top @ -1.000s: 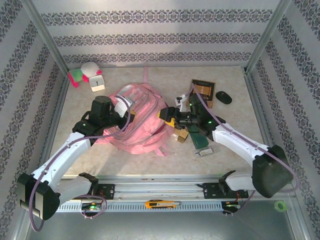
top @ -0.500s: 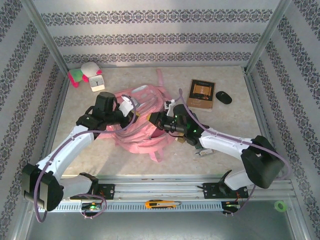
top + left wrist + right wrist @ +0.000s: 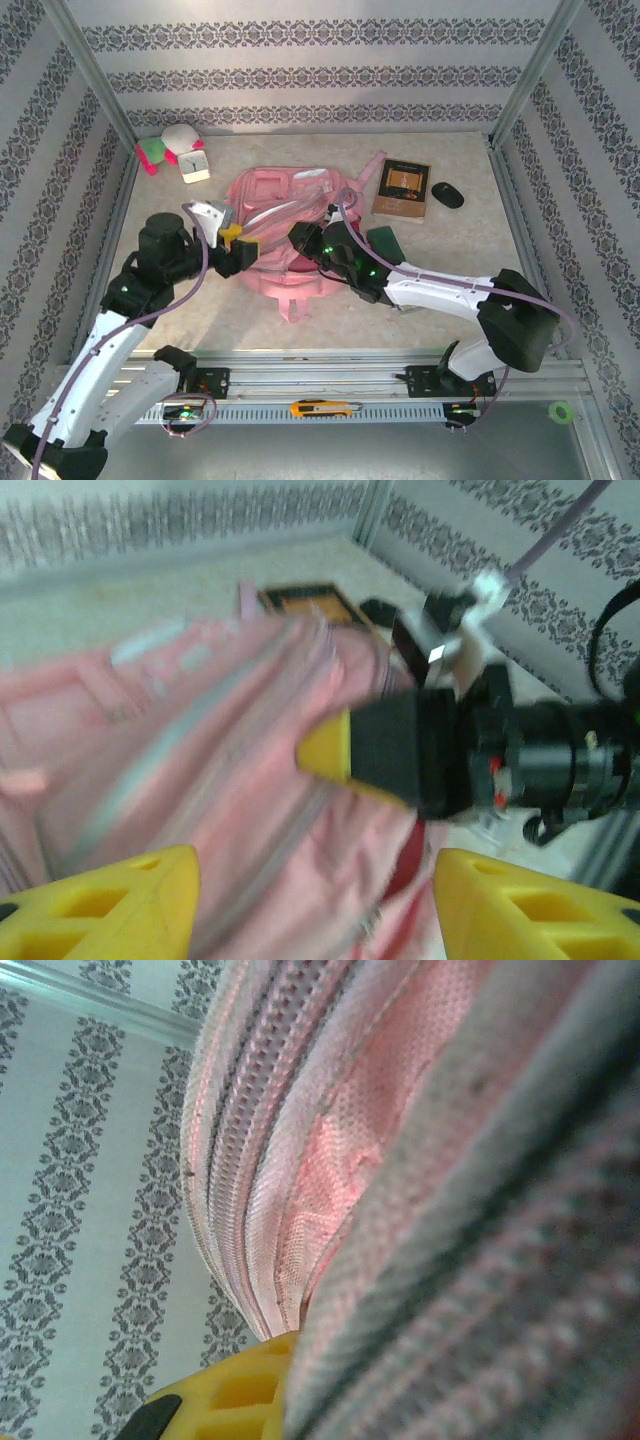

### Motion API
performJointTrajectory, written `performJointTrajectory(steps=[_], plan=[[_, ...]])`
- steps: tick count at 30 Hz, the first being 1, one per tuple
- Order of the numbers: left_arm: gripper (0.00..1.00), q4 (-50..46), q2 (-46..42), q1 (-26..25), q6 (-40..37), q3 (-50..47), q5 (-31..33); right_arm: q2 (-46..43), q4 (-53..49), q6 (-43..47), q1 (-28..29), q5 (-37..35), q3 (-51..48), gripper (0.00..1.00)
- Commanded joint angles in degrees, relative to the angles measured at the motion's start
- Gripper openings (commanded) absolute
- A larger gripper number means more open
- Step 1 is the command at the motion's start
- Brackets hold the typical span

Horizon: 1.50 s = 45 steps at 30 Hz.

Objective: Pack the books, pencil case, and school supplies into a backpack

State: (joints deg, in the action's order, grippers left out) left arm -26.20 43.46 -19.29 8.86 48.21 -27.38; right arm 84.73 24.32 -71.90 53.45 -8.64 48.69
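Count: two arms, two hands, one backpack, one book, one pencil case, one black oval object, one white clock, one soft toy, one orange knife.
Orange knife: lies on the rail at the near edge, between the arm bases, long axis left to right.
Left hand: fingers spread wide with nothing between them, just beside the backpack's left edge; in the left wrist view both yellow fingertips stand well apart, with the pink fabric beyond them.
Right hand: closed on a fold of the backpack's fabric at its middle; in the right wrist view a yellow finger presses against the pink weave.
Backpack: mid-surface, between the two hands, lying crumpled; one strap points to the near edge, another runs far-right toward the book.
Pencil case: dark green, on the surface just right of the backpack, partly under the right arm, so its full length is hidden.
Book: flat on the surface, far right of the backpack, long axis near to far and slightly tilted, pale strip at the near end.
Black oval object: just right of the book.
White clock: far left corner, tilted.
Soft toy: touching the clock's left side.
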Motion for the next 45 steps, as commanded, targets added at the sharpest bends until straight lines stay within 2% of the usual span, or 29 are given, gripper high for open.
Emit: performJointTrajectory(steps=[1, 4, 8, 11, 12, 13, 14, 20, 23, 28, 34, 39, 45], plan=[[0.60, -3.43, -2.61, -1.86, 16.49, -5.67, 2.01, -0.20, 6.43, 1.80, 2.05, -10.32, 3.49, 0.00], [0.59, -1.45, -4.40, -4.29, 20.70, -7.67, 7.10, 0.44, 6.64, 2.36, 3.44, -13.34, 4.59, 0.00], [0.58, -1.57, -1.17, -8.39, 19.11, -7.58, 9.20, 2.28, 6.97, 2.20, 3.98, -13.38, 6.53, 0.00], [0.57, -2.02, -0.08, -9.39, 18.81, -7.29, 9.94, 2.79, 7.04, 2.11, 4.12, -13.07, 7.18, 0.00], [0.55, -2.32, 1.23, -10.79, 18.56, -7.08, 10.83, 3.50, 7.32, 2.11, 4.42, -13.06, 7.93, 0.00], [0.48, -1.92, 2.94, -13.16, 18.89, -7.00, 12.22, 3.86, 7.11, 2.50, 4.64, -13.06, 8.70, 0.00], [0.47, -2.27, 3.61, -14.15, 19.22, -7.02, 13.76, 3.94, 7.06, 2.63, 4.71, -13.06, 8.88, 0.00], [0.45, -1.34, 5.04, -16.41, 18.87, -7.12, 15.65, 4.62, 6.97, 2.48, 5.00, -13.42, 9.65, 0.00], [0.44, -2.87, 5.58, -17.10, 18.63, -6.41, 20.02, 4.60, 6.99, 2.63, 5.00, -13.31, 10.01, 0.00], [0.30, -2.33, 7.69, -17.75, 19.83, -6.07, 24.99, 4.82, 7.31, 2.72, 5.17, -13.07, 10.21, 0.00], [0.22, 0.82, 11.57, -19.36, 22.96, -5.19, 24.80, 5.06, 6.67, 3.24, 5.52, -12.47, 11.05, 0.00], [0.00, 0.27, 11.51, -19.48, 24.88, -3.74, 25.68, 4.93, 5.45, 6.84, 5.57, -8.91, 11.15, 0.00], [0.00, -3.11, 8.24, -19.32, 27.78, -2.94, 25.66, 4.48, 3.53, 11.35, 5.52, -2.70, 8.99, 0.00]])
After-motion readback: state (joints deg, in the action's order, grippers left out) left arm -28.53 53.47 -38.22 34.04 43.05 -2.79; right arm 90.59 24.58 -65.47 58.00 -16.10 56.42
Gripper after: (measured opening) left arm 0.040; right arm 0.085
